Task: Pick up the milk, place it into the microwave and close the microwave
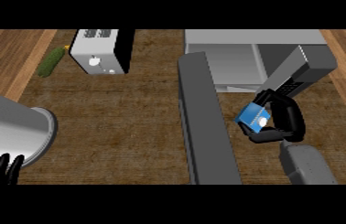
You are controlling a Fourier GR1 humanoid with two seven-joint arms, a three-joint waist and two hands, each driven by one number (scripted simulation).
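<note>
A small blue milk carton with a white mark is held above the counter, with my right hand curled round it at the right of the view. The grey microwave stands at the back right with its cavity showing. Its door swings wide open toward me, a long dark grey slab just left of the carton. The carton is in front of the cavity's opening, outside it. My left hand shows at the lower left edge, fingers up, resting.
A white and black toaster stands at the back left. Beside it a green cucumber lies beside the wooden strip. A large grey pot sits at the left edge. The brown counter stretches between pot and door.
</note>
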